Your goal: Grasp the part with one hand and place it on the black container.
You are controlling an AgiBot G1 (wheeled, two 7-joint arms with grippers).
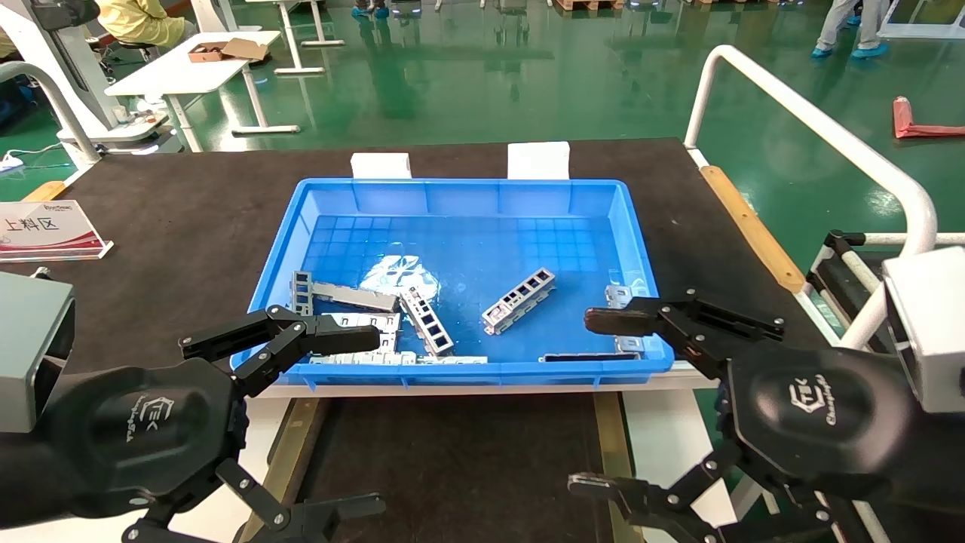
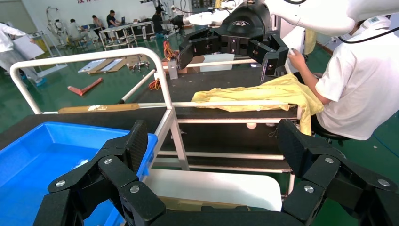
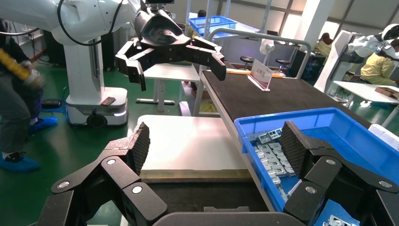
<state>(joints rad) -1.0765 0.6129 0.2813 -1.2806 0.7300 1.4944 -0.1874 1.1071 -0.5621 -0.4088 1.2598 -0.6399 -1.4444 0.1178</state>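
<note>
Dark tabletop mat (image 1: 188, 211) carries blue bin (image 1: 460, 369), red/white sign (image 1: 45, 230), 2 white blocks (image 1: 381, 165).

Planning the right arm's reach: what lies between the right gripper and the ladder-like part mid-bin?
Head view: between the open right gripper and the part lies only bare blue bin floor; a small grey bracket sits just beside that line.

The part (image 1: 519, 301) lies in the bin (image 1: 467, 370).
</note>
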